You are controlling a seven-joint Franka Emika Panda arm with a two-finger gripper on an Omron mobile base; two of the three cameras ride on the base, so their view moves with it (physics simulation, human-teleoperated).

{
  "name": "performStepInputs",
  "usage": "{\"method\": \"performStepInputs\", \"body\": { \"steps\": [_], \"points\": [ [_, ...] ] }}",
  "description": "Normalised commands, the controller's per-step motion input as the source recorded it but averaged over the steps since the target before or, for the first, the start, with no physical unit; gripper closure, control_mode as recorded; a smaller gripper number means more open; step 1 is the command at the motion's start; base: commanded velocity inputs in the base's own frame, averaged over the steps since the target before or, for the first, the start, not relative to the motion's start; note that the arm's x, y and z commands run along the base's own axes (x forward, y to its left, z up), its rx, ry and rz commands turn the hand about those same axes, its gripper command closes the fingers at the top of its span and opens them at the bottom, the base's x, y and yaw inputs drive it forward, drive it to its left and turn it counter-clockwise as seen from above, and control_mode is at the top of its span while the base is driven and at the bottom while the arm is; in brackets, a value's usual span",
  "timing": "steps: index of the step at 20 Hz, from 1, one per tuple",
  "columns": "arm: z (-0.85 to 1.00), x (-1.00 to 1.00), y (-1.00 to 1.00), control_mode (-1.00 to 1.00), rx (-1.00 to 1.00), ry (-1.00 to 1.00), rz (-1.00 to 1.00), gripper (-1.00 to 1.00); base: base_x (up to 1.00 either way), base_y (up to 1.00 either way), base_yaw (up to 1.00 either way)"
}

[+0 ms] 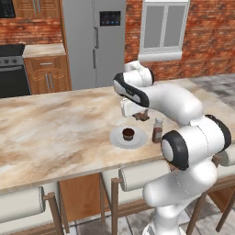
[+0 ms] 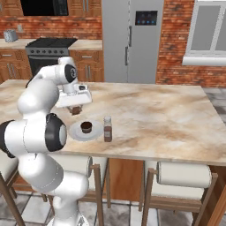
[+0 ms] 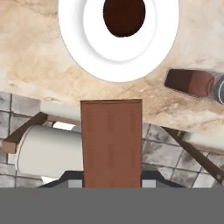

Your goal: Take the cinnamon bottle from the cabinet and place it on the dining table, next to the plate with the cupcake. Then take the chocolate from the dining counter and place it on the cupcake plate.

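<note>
The chocolate (image 3: 111,140), a flat brown bar, stands upright between my fingers in the hand view. My gripper (image 1: 140,114) (image 2: 76,108) is shut on it, hovering just above the dining table (image 1: 55,128) on the near side of the plate. The white plate (image 1: 117,138) (image 2: 75,132) (image 3: 74,35) carries the dark cupcake (image 1: 128,134) (image 2: 86,127) (image 3: 124,15) at its centre. The cinnamon bottle (image 1: 158,131) (image 2: 107,129) (image 3: 192,83) stands upright on the marble just right of the plate, close to its rim.
Cushioned stools (image 1: 142,174) (image 2: 185,174) line the table's near edge below the plate. A grey fridge (image 1: 94,41) and a stove (image 2: 48,48) stand against the brick wall beyond the table. The marble top stretches bare to the left (image 1: 46,119) and right (image 2: 167,119).
</note>
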Motion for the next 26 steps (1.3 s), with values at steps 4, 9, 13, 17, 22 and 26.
{"method": "performStepInputs", "body": {
  "steps": [4,9,13,17,22,26],
  "points": [
    [-0.46,0.01,0.64,-1.0,-0.09,0.03,0.27,1.0,0.0,0.0,0.0],
    [-0.68,0.07,0.22,-1.0,-0.06,0.02,0.13,1.0,0.0,0.0,0.0],
    [-0.73,0.28,0.16,-1.0,-0.01,0.0,0.08,1.0,0.0,0.0,0.0],
    [-0.45,0.27,0.23,-1.0,0.0,0.0,0.01,1.0,0.0,0.0,0.0],
    [-0.3,0.39,0.01,-1.0,0.0,0.0,0.0,1.0,0.0,0.0,0.0],
    [-0.32,0.41,0.0,-1.0,0.0,0.0,0.0,1.0,0.0,0.0,0.0]
  ]
}}
